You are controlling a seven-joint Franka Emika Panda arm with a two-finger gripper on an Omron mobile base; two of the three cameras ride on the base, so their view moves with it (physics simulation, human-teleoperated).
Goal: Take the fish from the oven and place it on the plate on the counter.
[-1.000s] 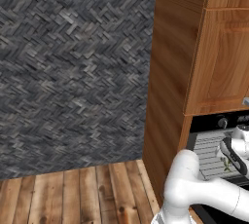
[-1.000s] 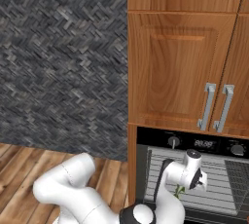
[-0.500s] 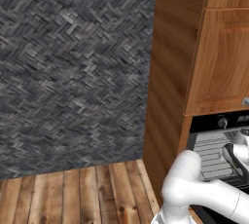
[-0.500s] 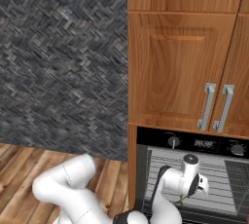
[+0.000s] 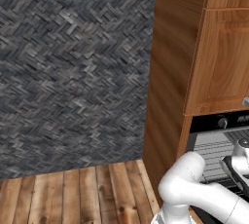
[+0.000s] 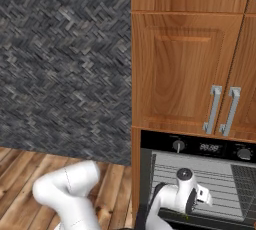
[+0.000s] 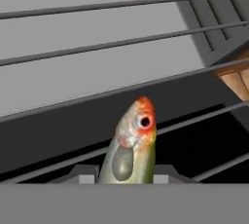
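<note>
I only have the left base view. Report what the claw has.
Observer: In the hand view, the fish sits between the tips of the claw, head pointing away.
Operator: Say what lies beyond it.
Observer: Bars of the rack cross behind the fish.
Operator: Describe the front of the oven.
Observer: The right base view shows a small display between two knobs on its top panel.

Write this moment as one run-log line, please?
stage: grasp in black built-in oven | end effector: shut on slim greenish-olive fish | fish: head up, over silver wire rack | plate: not reached
</note>
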